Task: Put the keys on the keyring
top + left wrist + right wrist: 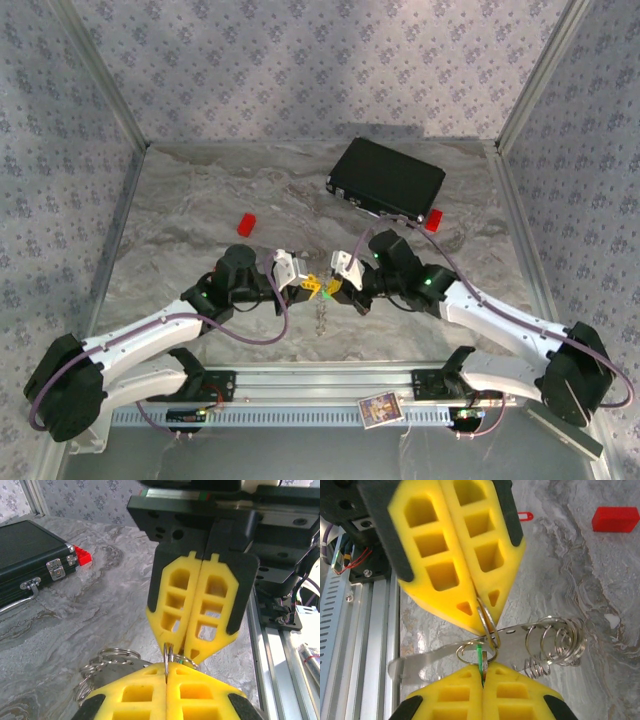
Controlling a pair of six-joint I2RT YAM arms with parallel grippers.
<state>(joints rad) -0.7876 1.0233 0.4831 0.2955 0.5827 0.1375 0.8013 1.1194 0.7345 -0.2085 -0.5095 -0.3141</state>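
The left gripper (312,287) and the right gripper (333,290) meet tip to tip above the near centre of the grey marbled table (200,200).

**Left gripper.** In the left wrist view, the yellow latticed fingers (135,695) are pressed together. They pinch a thin wire loop of the keyring (107,662), a cluster of linked silvery metal rings. The loop stands on edge in the seam between the fingers. The right wrist view shows the same grip from the opposite side, with a ring clamped at the tip of the left gripper (484,609).

**Right gripper.** The yellow fingers (450,695) are closed. A bright green key (480,659) sits in the seam between them, with a ring passing around it. Most of the key is hidden by the fingers. In the top view the key (327,294) shows as a green speck between the two tips.

**Keyring.** The rest of the keyring (560,640) spreads sideways from the grip as a coil of rings. In the top view a strand of it (320,315) hangs below the two grippers. Whether it touches the table cannot be determined.

**Other items.**
- A black rectangular case (388,180) lies at the back of the table, a little right of centre.
- One red block (246,223) lies left of centre.
- A second red block (432,220) lies just beside the case.
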